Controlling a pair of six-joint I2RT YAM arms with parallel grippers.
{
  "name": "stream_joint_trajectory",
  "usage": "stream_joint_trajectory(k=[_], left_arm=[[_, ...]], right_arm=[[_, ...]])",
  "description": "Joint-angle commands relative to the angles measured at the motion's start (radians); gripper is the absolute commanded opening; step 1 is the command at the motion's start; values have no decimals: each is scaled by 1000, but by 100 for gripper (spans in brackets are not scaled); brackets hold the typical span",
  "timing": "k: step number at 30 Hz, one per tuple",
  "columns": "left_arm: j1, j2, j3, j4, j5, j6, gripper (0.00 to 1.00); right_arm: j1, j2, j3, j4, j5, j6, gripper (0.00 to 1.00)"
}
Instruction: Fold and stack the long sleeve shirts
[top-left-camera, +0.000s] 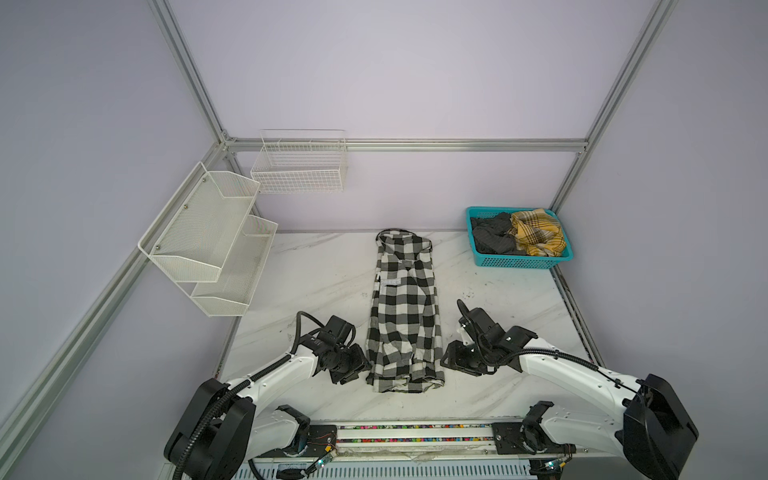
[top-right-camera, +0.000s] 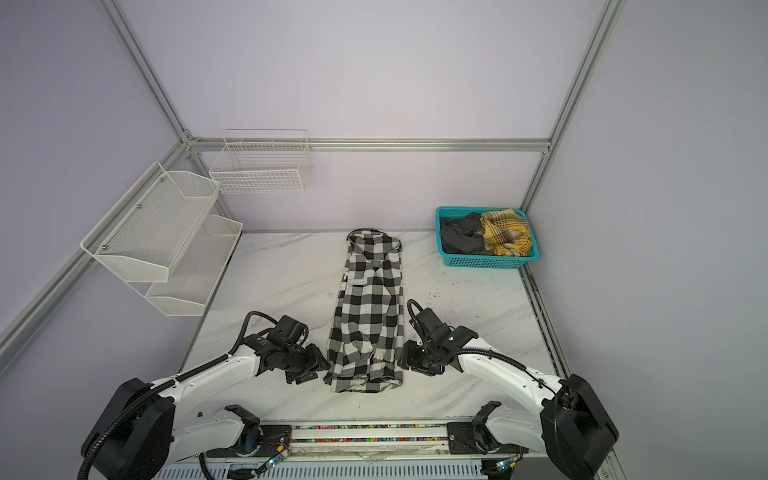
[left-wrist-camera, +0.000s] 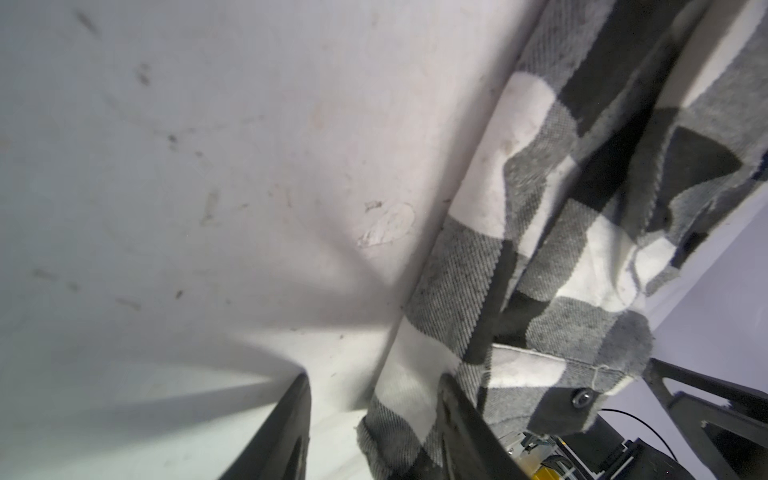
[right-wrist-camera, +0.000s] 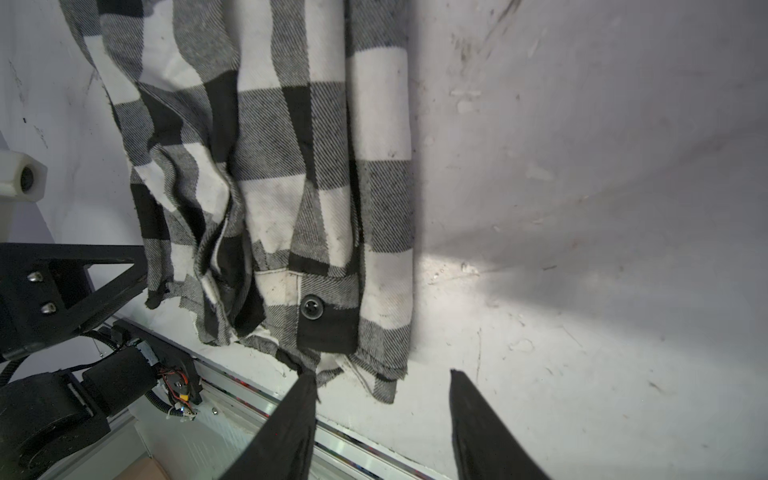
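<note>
Left gripper (left-wrist-camera: 376, 376) spread, straddling checked shirt (top-left-camera: 403, 316) side edge; right gripper (right-wrist-camera: 382, 372) spread at hem corner; hem near table (top-left-camera: 311, 270) front edge.

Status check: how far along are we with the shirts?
Done: the shirt lies on the table as a long narrow strip, sides apparently folded in. In hand: the left pincer and right pincer, both open, straddle its near hem corners, not yet gripping. Left: fold it lengthwise, then handle the clothes in the basket; no stack yet.
</note>
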Motion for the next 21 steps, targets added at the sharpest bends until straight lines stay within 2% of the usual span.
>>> stream_joint_trajectory(k=[1, 12, 21], left_arm=[[-5, 24, -51, 75, 26, -24, 50], [-55, 89, -65, 145, 46, -34, 50], [-110, 167, -76, 178, 43, -53, 39]], right_arm=[[6, 24, -9, 47, -13, 24, 54], [7, 84, -36, 105, -37, 48, 54], [8, 99, -89, 169, -56, 75, 47]])
